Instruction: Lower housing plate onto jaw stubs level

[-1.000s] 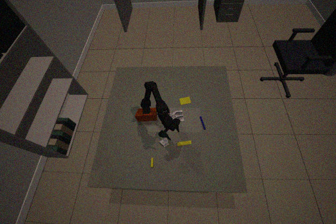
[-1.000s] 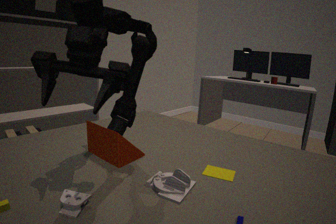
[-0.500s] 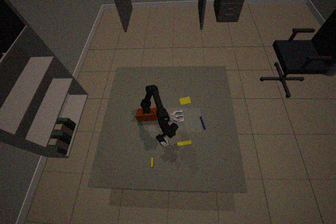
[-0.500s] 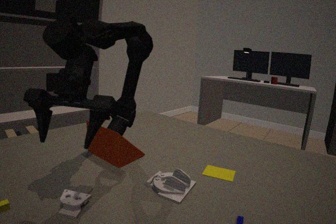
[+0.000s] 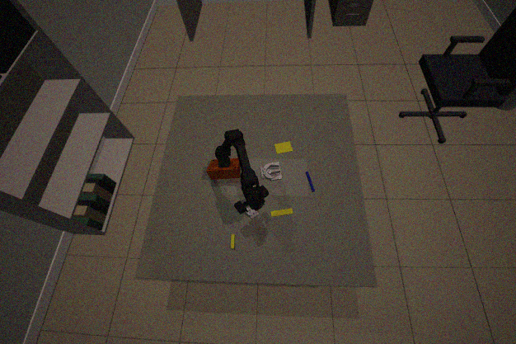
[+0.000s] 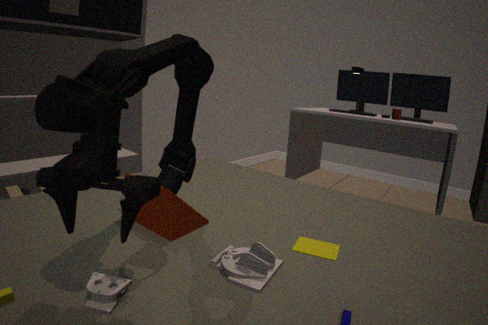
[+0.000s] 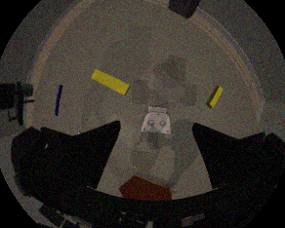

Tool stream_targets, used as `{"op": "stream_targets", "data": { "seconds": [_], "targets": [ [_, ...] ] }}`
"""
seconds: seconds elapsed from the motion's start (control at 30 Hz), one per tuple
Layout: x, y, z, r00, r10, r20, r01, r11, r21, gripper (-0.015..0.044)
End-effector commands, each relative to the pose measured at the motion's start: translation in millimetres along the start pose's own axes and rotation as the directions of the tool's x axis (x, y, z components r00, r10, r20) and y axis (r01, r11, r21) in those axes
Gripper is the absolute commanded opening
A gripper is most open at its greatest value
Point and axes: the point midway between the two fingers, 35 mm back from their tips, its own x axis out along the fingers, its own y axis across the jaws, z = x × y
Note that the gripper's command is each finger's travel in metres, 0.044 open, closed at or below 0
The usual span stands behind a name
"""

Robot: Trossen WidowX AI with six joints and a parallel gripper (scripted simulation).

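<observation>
Carefully, with my tool (image 5: 246, 209) (image 6: 96, 238) (image 7: 157, 126) spread wide and empty above the small housing plate (image 5: 251, 211) (image 6: 107, 288) (image 7: 156, 122) on the counter (image 5: 199, 256) (image 6: 244, 210) (image 7: 137, 44), I should centre it, descend straight, then squeeze its sides evenly

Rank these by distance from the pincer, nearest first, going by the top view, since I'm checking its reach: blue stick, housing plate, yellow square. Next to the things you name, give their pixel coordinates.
1. Housing plate (image 5: 251, 212) (image 6: 108, 286) (image 7: 156, 122): right by the open pincer (image 5: 246, 208) (image 6: 96, 237) (image 7: 157, 126).
2. Blue stick (image 5: 310, 181) (image 6: 345, 317) (image 7: 59, 100) and yellow square (image 5: 283, 147) (image 6: 316, 248): too close to call; stick toward the chair, square toward the desk.
</observation>
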Motion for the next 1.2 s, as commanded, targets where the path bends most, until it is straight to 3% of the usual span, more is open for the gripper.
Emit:
{"op": "stream_targets", "data": {
  "seconds": [0.0, 0.2, 0.43, 0.6, 1.17],
  "targets": [
    [17, -6, -14, 0.996, 0.002, -0.087, 0.000, 1.000, 0.023, 0.0440],
    [33, -11, -34, 0.981, 0.010, -0.195, 0.001, 0.998, 0.056, 0.0440],
    [36, -11, -36, 0.978, 0.011, -0.207, 0.001, 0.998, 0.060, 0.0440],
    [71, -10, -46, 0.978, 0.012, -0.208, 0.000, 0.998, 0.059, 0.0440],
    [73, -10, -47, 0.978, 0.012, -0.208, 0.000, 0.998, 0.059, 0.0440]
  ]
}}
